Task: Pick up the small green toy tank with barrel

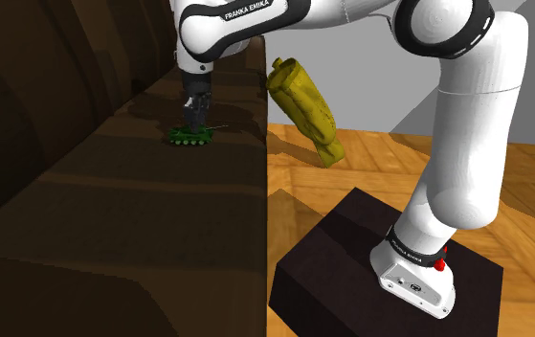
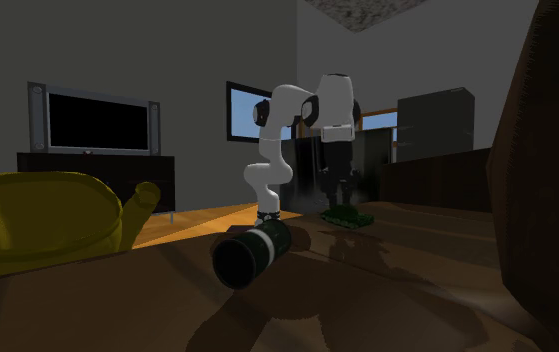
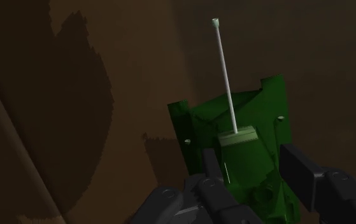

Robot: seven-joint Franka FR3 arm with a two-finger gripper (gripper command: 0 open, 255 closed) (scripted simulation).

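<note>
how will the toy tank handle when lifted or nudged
The tank probably lifts stiff and light, being small beside the gripper. Its thin barrel looks the fragile part. Flat and low, it should slide rather than roll.

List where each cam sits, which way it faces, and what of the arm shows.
Shoulder view: beside and behind the stand, looking down along the brown surface to the toy tank; arm and stand show.
Second exterior view: low on that surface, facing the arm from across it, TV behind; whole arm shows.
Wrist view: on the hand, looking down on the tank; open jaws flank its turret.
Shared: both exterior views show the tank beneath the jaws.
</note>
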